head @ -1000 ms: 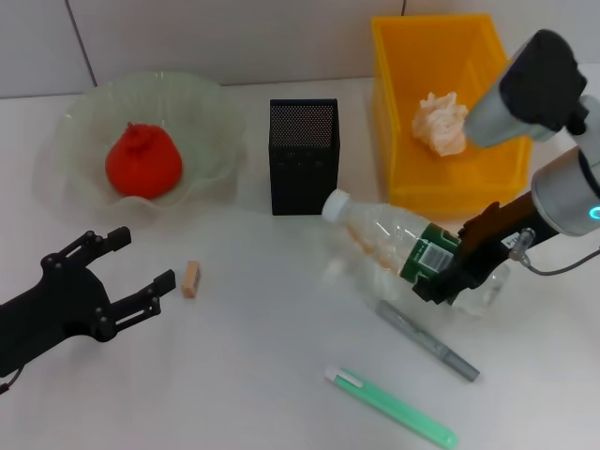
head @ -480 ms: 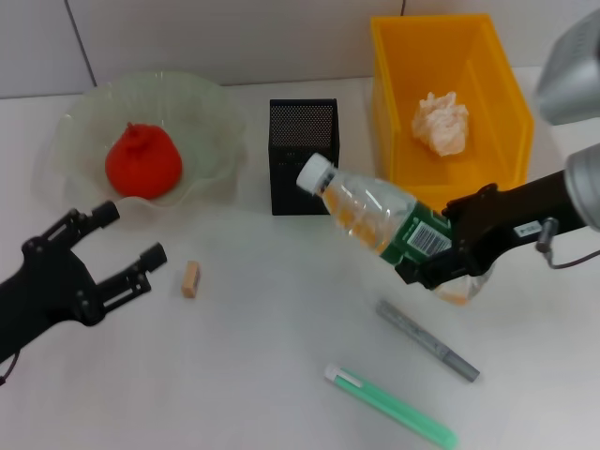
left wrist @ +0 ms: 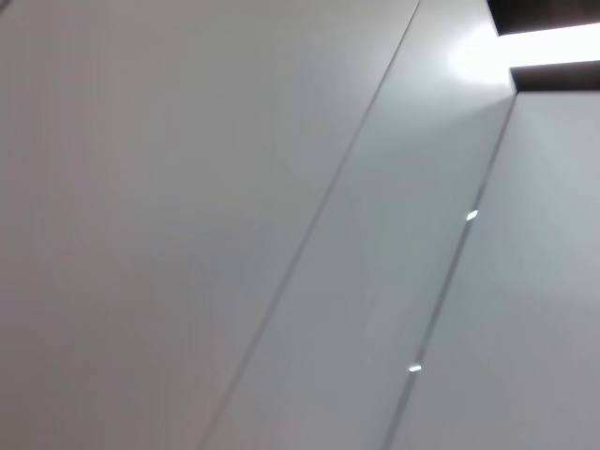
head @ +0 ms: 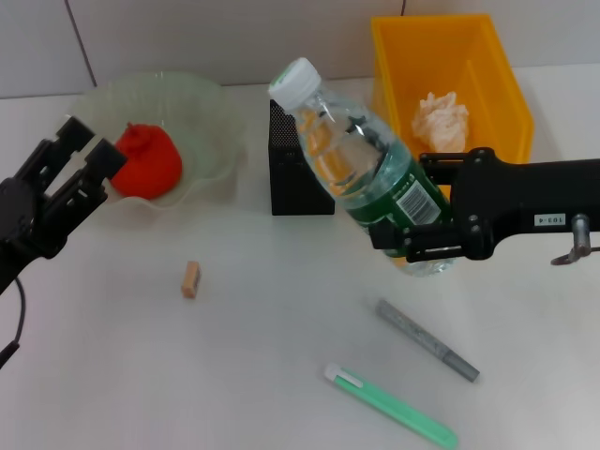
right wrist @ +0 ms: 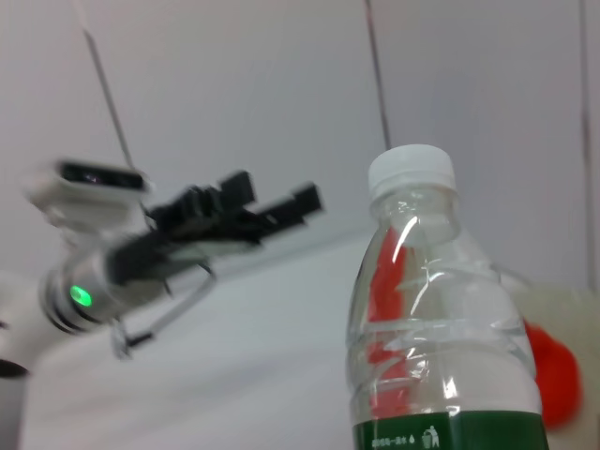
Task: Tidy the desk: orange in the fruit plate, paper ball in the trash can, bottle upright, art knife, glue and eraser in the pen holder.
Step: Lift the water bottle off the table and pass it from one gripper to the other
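Observation:
My right gripper (head: 420, 234) is shut on the lower, green-labelled part of the bottle (head: 361, 169). It holds the bottle off the desk, tilted, with its white cap up and to the left. The bottle (right wrist: 441, 328) also shows in the right wrist view. The orange (head: 150, 164) sits in the fruit plate (head: 211, 117). The paper ball (head: 441, 122) lies in the trash can (head: 506, 159). The pen holder (head: 295, 192) stands partly behind the bottle. The eraser (head: 191, 278) lies on the desk. My left gripper (head: 87, 150) hangs open, raised at the far left.
A grey pen-shaped stick (head: 427, 339) and a green one (head: 389, 405) lie on the desk near the front right; I cannot tell which is the art knife and which the glue. The left wrist view shows only pale panels and a bright light.
The right gripper has lifted the bottle off the desk and swung its cap up and left. The left gripper has risen, away from the eraser.

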Tool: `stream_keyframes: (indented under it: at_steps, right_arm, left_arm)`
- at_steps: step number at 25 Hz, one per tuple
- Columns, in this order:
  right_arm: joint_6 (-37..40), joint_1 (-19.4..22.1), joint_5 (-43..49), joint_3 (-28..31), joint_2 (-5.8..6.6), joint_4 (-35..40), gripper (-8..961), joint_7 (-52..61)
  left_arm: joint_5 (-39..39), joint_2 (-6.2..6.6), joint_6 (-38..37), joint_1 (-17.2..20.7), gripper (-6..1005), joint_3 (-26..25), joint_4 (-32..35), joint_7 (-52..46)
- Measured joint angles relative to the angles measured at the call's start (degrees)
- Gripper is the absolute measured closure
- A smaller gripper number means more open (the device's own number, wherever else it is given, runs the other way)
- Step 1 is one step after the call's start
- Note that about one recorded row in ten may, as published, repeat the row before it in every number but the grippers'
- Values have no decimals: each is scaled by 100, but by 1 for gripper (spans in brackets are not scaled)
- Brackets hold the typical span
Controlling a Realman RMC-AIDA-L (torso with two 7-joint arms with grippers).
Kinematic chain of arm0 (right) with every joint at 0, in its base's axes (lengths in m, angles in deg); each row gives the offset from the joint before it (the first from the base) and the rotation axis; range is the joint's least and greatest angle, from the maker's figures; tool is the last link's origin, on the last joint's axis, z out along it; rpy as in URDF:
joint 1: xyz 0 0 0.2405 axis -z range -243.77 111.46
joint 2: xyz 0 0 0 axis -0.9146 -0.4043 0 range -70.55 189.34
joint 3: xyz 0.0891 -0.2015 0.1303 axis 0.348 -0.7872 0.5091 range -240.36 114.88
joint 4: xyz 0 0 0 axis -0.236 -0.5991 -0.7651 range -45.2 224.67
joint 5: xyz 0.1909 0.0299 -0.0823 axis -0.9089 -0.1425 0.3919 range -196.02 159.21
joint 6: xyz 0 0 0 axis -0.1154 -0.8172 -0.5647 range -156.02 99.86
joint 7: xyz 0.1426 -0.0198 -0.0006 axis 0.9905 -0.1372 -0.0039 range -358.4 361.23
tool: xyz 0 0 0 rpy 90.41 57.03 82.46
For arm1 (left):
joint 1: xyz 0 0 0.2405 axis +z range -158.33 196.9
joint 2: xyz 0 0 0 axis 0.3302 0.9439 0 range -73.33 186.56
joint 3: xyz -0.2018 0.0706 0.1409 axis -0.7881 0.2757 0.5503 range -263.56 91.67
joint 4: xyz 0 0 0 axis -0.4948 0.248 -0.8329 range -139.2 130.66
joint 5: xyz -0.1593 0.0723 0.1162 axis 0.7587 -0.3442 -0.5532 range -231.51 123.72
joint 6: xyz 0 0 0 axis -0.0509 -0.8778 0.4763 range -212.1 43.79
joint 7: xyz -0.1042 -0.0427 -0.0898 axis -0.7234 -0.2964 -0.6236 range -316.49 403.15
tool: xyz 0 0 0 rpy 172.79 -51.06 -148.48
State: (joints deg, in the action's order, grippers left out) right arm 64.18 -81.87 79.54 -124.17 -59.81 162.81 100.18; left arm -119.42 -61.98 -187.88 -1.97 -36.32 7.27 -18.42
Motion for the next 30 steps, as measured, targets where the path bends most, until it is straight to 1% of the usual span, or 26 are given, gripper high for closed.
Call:
stream_keyframes:
  at_steps: [1, 3, 4, 5, 9, 13, 15, 16, 20, 26, 27, 30]
  right_arm:
    - [0, 0, 0, 0, 0, 0, 187, 0]
    - [187, -31, -341, 26, 1, -387, 187, -403]
    - [187, -31, -341, 26, 1, -387, 187, -403]
    - [281, -46, -562, 34, 0, -581, 187, -616]
    - [376, -84, -730, 18, -3, -772, 188, -762]
    - [496, -160, -832, -52, -22, -1037, 188, -999]
    - [570, -251, -980, -100, -18, -1314, 188, -1154]
    - [570, -251, -980, -100, -18, -1314, 188, -1154]
    - [643, -457, -1032, -144, -15, -1693, 187, -1266]
    - [607, -676, -1003, -261, -13, -2041, 187, -1386]
    - [594, -728, -993, -294, -9, -2123, 187, -1401]
    - [565, -937, -944, -357, 5, -2453, 187, -1506]
  left_arm:
    - [-9, 3, -68, -52, 143, 20, -5, -147]
    - [-51, 6, -234, -152, 143, 72, 4, -418]
    - [-70, 14, -327, -203, 142, 93, 16, -557]
    - [-93, 20, -422, -253, 142, 111, 26, -691]
    - [-191, 30, -690, -374, 142, 115, 64, -879]
    - [-465, 29, -743, -478, 142, 118, 111, -861]
    - [-583, 23, -712, -538, 142, 123, 113, -817]
    - [-583, 23, -712, -538, 142, 123, 113, -817]
    - [-826, 16, -734, -645, 142, 137, 146, -612]
    - [-878, 5, -759, -707, 142, 320, 281, -538]
    - [-877, 0, -780, -739, 142, 411, 321, -502]
    - [-876, -4, -781, -778, 142, 413, 324, -502]
